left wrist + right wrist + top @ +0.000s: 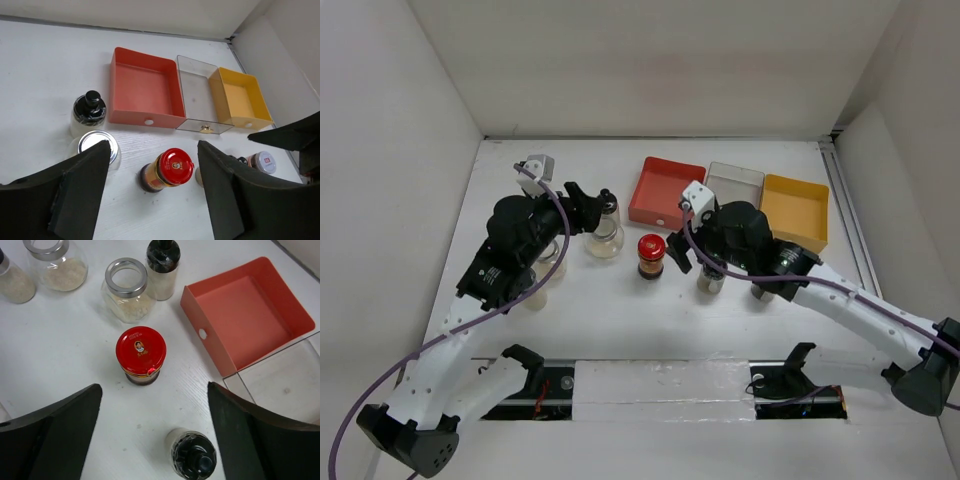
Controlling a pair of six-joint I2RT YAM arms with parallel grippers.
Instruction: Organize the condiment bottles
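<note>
A dark jar with a red lid [651,255] stands mid-table between both arms. It shows in the left wrist view [167,170] and the right wrist view [141,354]. My left gripper [585,212] is open and empty [155,195], beside a clear silver-rimmed jar [605,240] and a black-knob shaker [608,204]. My right gripper [692,262] is open and empty [155,440], hovering over another black-knob shaker [194,456]. A small silver-lidded jar [262,162] stands near the right arm. Another clear jar [56,262] and a shaker [12,280] stand at the left, partly hidden under the left arm.
A red tray [666,192], a clear tray [733,185] and a yellow tray [795,210] sit side by side at the back right, all empty. White walls close in the table on the left, back and right.
</note>
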